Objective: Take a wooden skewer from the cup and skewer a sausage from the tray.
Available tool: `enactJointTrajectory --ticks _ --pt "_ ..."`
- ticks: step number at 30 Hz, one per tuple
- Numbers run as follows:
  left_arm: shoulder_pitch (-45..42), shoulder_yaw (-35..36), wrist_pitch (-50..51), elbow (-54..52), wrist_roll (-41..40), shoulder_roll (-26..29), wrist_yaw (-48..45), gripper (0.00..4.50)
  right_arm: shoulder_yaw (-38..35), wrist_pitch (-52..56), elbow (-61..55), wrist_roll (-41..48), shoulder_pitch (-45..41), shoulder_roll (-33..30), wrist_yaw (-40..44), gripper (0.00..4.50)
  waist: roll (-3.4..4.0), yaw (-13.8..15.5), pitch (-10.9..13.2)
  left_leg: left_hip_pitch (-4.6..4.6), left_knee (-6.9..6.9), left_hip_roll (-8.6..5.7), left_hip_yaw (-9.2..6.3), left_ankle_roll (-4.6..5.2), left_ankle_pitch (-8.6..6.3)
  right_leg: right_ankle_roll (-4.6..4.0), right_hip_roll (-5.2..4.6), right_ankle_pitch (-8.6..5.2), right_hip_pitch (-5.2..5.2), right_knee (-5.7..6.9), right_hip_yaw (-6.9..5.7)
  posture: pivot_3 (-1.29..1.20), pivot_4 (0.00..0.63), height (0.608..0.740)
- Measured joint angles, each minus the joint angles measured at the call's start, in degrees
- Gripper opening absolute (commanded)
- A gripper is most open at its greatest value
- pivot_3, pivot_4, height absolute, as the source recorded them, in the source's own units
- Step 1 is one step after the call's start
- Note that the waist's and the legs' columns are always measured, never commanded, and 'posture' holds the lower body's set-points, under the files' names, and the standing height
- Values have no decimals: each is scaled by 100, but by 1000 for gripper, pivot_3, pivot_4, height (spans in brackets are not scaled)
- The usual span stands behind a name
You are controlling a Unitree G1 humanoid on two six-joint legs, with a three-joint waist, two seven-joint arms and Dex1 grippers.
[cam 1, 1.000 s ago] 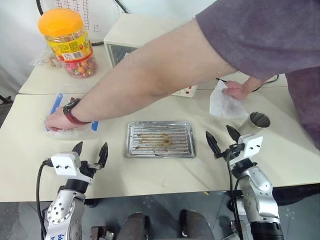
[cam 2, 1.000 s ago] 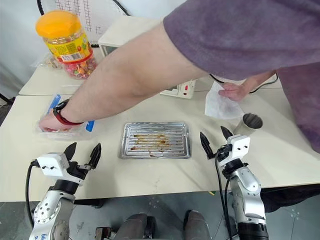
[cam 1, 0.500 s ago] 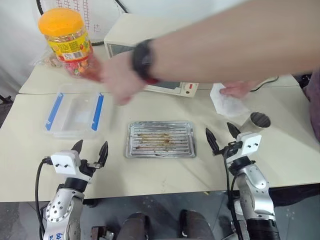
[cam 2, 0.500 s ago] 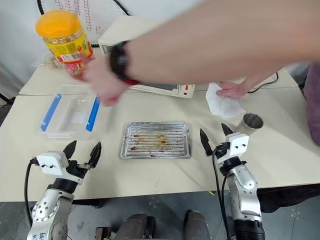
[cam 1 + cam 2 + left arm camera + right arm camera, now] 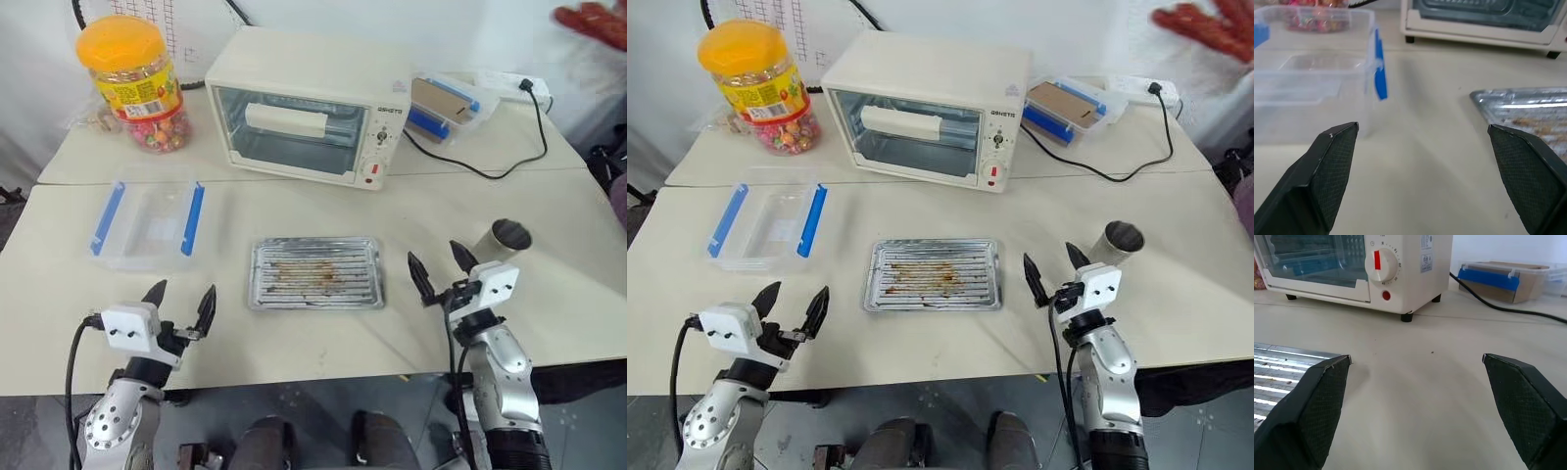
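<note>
Nothing grasped yet; both the left gripper (image 5: 179,301) and right gripper (image 5: 437,269) gape empty; next, the right reaches to one o'clock for the cup (image 5: 507,238); the tray (image 5: 313,273) holds no sausage.

1 tray (image 5: 313,273) | 1 cup (image 5: 507,238) | 1 oven (image 5: 309,105) | 1 candy jar (image 5: 132,81) | 2 plastic boxes

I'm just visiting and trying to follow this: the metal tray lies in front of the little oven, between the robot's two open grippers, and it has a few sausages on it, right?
Not quite. The tray holds no sausages: the left eye view shows only brown grease stains on its ribbed bottom. The rest is right: it lies in front of the oven, between the open left gripper and the open right gripper.
</note>
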Motion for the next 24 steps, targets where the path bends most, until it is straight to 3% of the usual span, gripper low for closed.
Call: enactJointTrajectory --ticks 24 --pt "-20 69 -318 100 -99 -245 -126 4489 27 257 -632 136 491 -76 -17 4500 1 -3 0 0 -2 1 1 0 0 0 1 0 0 -2 1 0 150 740"
